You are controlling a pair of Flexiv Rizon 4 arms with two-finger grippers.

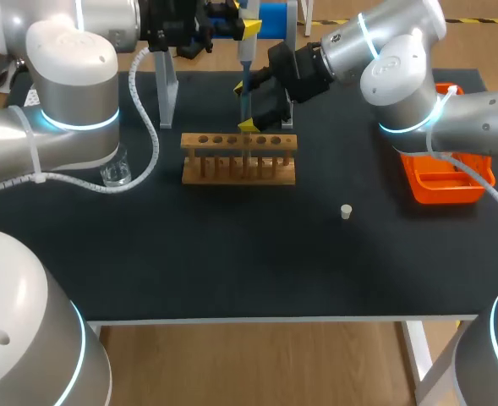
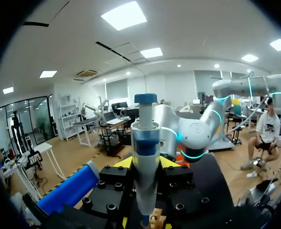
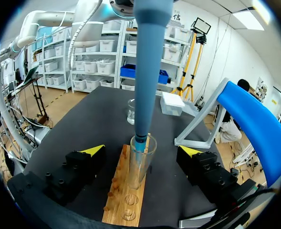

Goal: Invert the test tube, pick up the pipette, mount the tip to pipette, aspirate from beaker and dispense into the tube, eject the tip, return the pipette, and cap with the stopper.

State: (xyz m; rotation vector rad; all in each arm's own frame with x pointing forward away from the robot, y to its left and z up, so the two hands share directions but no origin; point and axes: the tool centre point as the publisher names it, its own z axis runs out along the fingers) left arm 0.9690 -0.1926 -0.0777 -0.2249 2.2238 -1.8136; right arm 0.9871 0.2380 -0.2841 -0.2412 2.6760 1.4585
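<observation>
My left gripper is shut on the blue pipette and holds it upright above the wooden rack. The pipette's lower end reaches down into the mouth of a clear test tube, which stands upright in the rack. My right gripper is open, with one yellow-tipped finger on each side of the tube and neither touching it. In the head view it hangs just behind the rack. The glass beaker stands at the left. A small white stopper lies right of the rack.
The pipette stand with its blue top rises behind the rack. An orange tray sits at the right edge. Ahead of my right gripper, a white box lies beyond the beaker.
</observation>
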